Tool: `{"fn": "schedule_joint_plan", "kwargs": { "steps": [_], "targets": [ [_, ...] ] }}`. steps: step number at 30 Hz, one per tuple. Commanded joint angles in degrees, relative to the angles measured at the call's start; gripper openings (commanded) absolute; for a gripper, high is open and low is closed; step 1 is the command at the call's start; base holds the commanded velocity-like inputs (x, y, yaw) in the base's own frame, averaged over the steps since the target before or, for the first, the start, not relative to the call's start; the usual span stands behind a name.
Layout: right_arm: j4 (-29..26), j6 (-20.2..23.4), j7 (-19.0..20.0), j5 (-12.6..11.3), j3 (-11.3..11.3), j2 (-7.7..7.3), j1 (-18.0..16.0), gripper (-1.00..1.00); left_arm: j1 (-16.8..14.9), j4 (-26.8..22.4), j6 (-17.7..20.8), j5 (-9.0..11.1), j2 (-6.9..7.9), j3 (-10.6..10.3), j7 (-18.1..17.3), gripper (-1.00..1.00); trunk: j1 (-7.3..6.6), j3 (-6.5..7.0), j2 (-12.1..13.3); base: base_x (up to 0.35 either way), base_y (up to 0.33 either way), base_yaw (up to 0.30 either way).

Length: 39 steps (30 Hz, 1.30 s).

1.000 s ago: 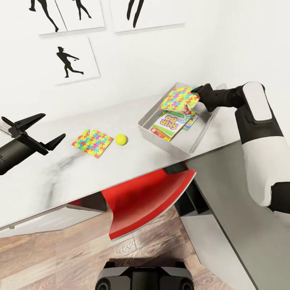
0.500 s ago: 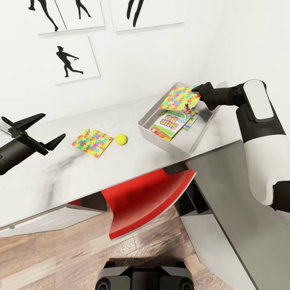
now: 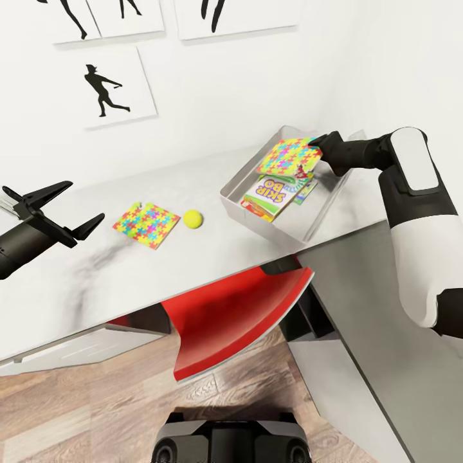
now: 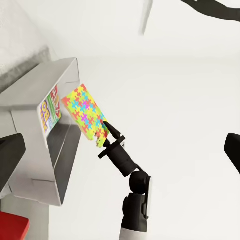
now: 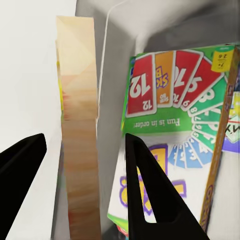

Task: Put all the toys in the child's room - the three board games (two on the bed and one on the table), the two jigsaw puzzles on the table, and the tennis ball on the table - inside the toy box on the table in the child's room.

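Holding one jigsaw puzzle (image 3: 287, 156) by its edge over the toy box (image 3: 239, 207): right gripper (image 3: 317, 142), fingers either side of the puzzle, which hangs tilted above the box contents at approx 1 o'clock in head view. Whether the pads actually press it: can't tell from right wrist view.
Skip-Bo game box (image 3: 267, 194) – flat inside toy box, w/ other printed boxes under it.
2nd jigsaw puzzle (image 3: 146, 224) – flat on table (image 3: 96, 276), approx 10 o'clock.
Tennis ball (image 3: 193, 219) – just beside that puzzle, btwn it & toy box.
Left gripper (image 3: 56, 209) – jaws spread wide, nothing held, above table at 9 o'clock.
Red chair (image 3: 231, 318) – under table edge.
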Motion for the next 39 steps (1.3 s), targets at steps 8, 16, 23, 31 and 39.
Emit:
{"fn": "schedule_joint_plan", "kwargs": {
  "steps": [8, 16, 23, 31, 39],
  "targets": [
    [0.05, -0.40, -0.58, -0.57, 0.06, -0.84, -0.12, -1.00, -0.04, -0.03, 0.18, 0.62, 0.00, 0.06, 0.59, 1.00, 0.03, -0.82, -0.10, 0.000, 0.000, 0.000],
    [0.07, -0.61, -0.62, -0.57, 0.03, -1.90, -0.61, -1.00, -0.04, -0.03, 0.18, 0.62, 0.00, 0.06, 0.59, 1.00, 0.03, -1.46, -0.10, 0.000, 0.000, 0.000],
    [0.07, -0.73, -0.63, -0.57, 0.03, -2.12, -1.49, -1.00, -0.04, -0.03, 0.18, 0.62, 0.00, 0.06, 0.59, 1.00, 0.03, -1.64, -0.10, 0.000, 0.000, 0.000],
    [1.37, -0.84, -0.64, -0.54, 0.03, -2.20, -3.21, -1.00, -0.04, -0.03, 0.18, 0.62, 0.00, 0.06, 0.59, 1.00, 0.03, -1.68, -0.10, 0.000, 0.000, 0.000],
    [2.07, -0.87, -0.64, -0.56, 0.10, -2.07, -4.18, -1.00, -0.04, -0.03, 0.18, 0.62, 0.00, 0.06, 0.59, 1.00, 0.03, -1.77, -0.10, 0.000, 0.000, 0.000]
  ]
}}
